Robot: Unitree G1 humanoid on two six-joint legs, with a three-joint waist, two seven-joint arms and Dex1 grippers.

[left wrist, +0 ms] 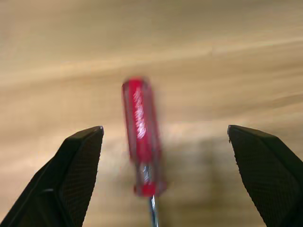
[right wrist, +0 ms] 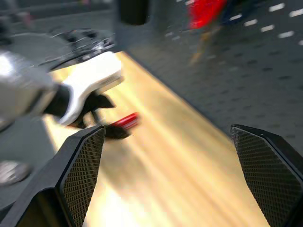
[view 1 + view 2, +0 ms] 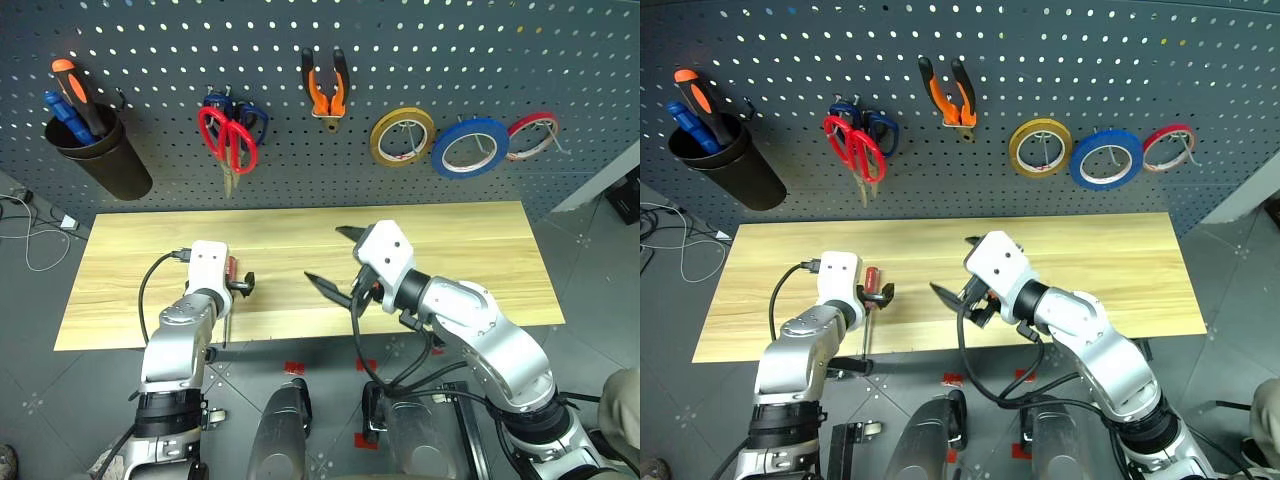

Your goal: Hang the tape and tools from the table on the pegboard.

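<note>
Your left gripper (image 3: 876,296) sits nearest, over the table (image 3: 480,250) toward its left end, with its fingers (image 1: 71,175) spread wide and nothing clamped between them. The red-handled screwdriver (image 1: 141,135) lies in the gap between those fingers, touching neither; its handle rests on the table top and its thin shaft runs out past the near edge. Your right gripper (image 3: 332,262) hangs above the middle of the table, pointing left toward the other arm, its fingers (image 2: 78,172) likewise fully apart and empty. On the pegboard (image 3: 420,50) behind the far edge, you have the red-handled scissors (image 3: 230,140) hung over a blue-handled pair (image 3: 250,118), left of centre. The orange-and-black pliers (image 3: 325,92) hang near the middle, jaws down. Right of them, the yellow tape roll (image 3: 402,136), the blue tape ring (image 3: 470,147) and a red roll (image 3: 533,135) hang in a row, the blue ring overlapping its neighbours. A black cup (image 3: 100,155) at the board's left edge holds orange and blue screwdrivers (image 3: 72,100).
</note>
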